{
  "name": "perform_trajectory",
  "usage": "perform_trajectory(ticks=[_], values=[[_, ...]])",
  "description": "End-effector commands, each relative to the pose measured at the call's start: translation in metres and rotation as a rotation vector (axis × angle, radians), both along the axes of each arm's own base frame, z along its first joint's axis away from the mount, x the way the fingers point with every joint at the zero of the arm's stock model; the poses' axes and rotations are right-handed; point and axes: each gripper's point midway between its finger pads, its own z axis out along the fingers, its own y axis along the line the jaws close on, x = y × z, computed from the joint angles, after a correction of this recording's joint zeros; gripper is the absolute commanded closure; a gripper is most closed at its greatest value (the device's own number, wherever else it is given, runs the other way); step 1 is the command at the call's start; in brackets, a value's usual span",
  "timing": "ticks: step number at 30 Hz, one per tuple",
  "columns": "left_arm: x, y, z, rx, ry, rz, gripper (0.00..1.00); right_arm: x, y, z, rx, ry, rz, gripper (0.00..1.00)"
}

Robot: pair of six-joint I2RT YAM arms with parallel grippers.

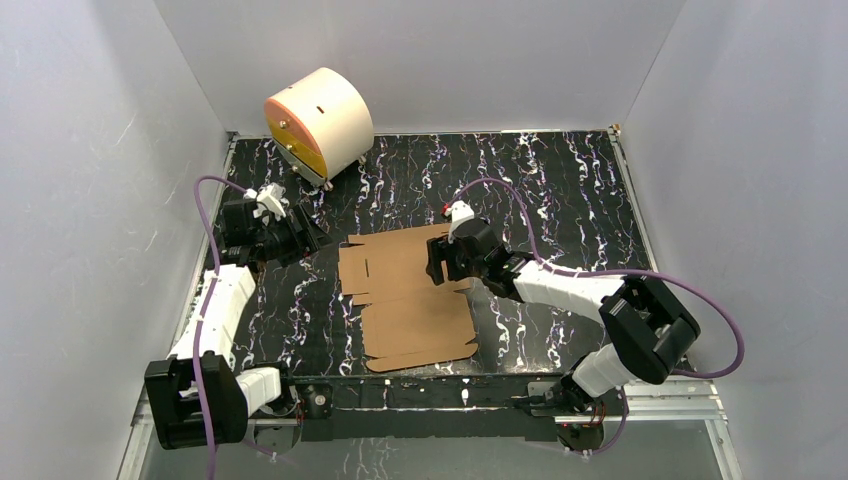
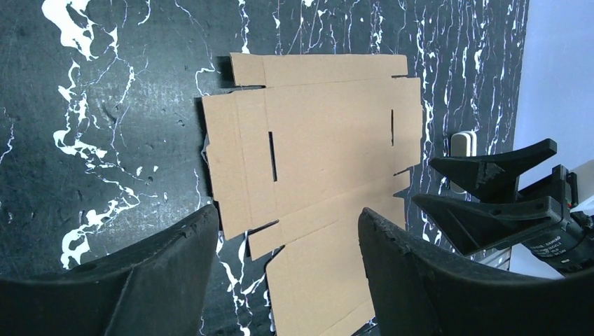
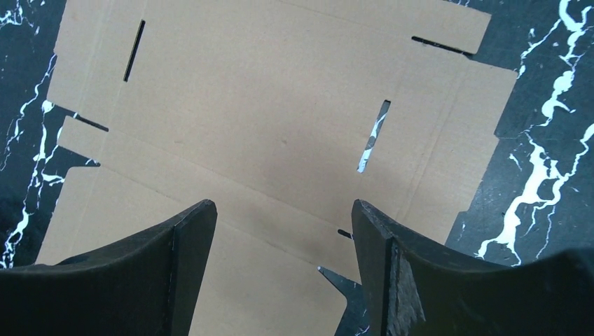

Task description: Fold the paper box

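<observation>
- Tabletop [image 1: 560, 190]: black with white marbling, walled in by pale panels on three sides. Your two arms are bolted at its near edge.
- Paper box [image 1: 410, 300]: you will find it as a flat, unfolded brown cardboard sheet lying around the middle of the table, reaching toward the near edge. Its flaps and narrow slots show plainly, and none of the flaps stands up.
- Cream cylinder [image 1: 320, 125]: it sits at the far left corner with its orange face turned to the left, well apart from the sheet.
- Right gripper [image 3: 284, 210]: your right arm reaches in from the right and hangs over the far right part of the sheet. The jaws stand wide apart with only cardboard showing between them and nothing held. The fingertips do not touch the sheet.
- Left gripper [image 2: 287, 224]: it is near the sheet's far left corner, pointing across the cardboard. Its jaws are spread wide too, and it grips nothing.
- Small white bar [image 2: 462, 143]: your left wrist view shows it just past the sheet's edge, behind the right gripper's fingers.
</observation>
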Motion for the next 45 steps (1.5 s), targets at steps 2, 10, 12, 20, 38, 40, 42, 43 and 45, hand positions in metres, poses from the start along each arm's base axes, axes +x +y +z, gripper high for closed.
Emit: perform_trajectory(ticks=[2, 10, 12, 20, 38, 40, 42, 43, 45], values=[[0.001, 0.002, 0.011, 0.003, -0.042, 0.004, 0.29, 0.019, -0.002, 0.014, -0.003, -0.083, -0.064, 0.2], [0.009, 0.007, -0.007, 0.056, 0.03, 0.043, 0.27, 0.036, -0.013, 0.03, -0.02, -0.185, -0.139, 0.14], [0.014, 0.005, -0.012, 0.067, 0.054, 0.046, 0.27, 0.04, -0.011, 0.033, -0.021, -0.209, -0.128, 0.14], [0.048, -0.025, -0.022, 0.099, 0.11, 0.06, 0.29, 0.055, -0.02, 0.032, -0.106, -0.273, -0.167, 0.12], [0.115, -0.036, -0.085, 0.114, 0.226, 0.075, 0.51, 0.068, -0.003, -0.013, -0.14, -0.223, -0.097, 0.1], [0.116, -0.039, -0.089, 0.112, 0.232, 0.067, 0.53, 0.066, -0.001, -0.019, -0.135, -0.211, -0.088, 0.1], [0.116, -0.042, -0.091, 0.112, 0.233, 0.055, 0.56, 0.064, 0.001, -0.023, -0.128, -0.197, -0.078, 0.1], [0.116, -0.043, -0.092, 0.114, 0.234, 0.05, 0.58, 0.063, 0.002, -0.026, -0.126, -0.192, -0.074, 0.1], [0.115, -0.044, -0.097, 0.113, 0.247, 0.044, 0.61, 0.062, 0.003, -0.029, -0.125, -0.186, -0.069, 0.11]])
